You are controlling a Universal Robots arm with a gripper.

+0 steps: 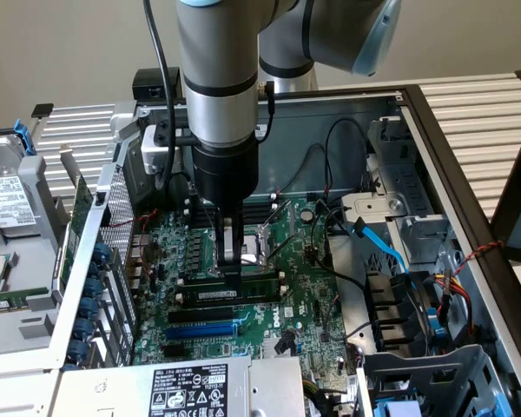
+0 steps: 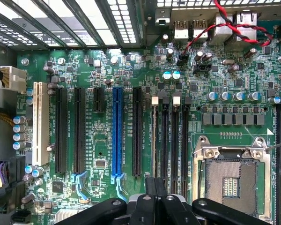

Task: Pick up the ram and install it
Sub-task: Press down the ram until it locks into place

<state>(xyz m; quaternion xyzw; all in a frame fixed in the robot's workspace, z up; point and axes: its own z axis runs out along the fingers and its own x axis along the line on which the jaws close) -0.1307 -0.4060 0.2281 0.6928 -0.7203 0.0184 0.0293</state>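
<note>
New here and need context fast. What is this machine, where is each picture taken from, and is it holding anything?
One robot arm reaches into an open computer case. The exterior view looks on from outside. The wrist view looks from the arm onto the green motherboard. The gripper is shut, with its tip down on the ram, a green stick in a black slot between the blue slot and the processor socket. Whether it grips or only presses the stick, I cannot tell.

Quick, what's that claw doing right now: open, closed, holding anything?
Claw: closed, fingertips together, tip down at the top edge of the ram, which sits in a black slot; not gripped around it.
</note>
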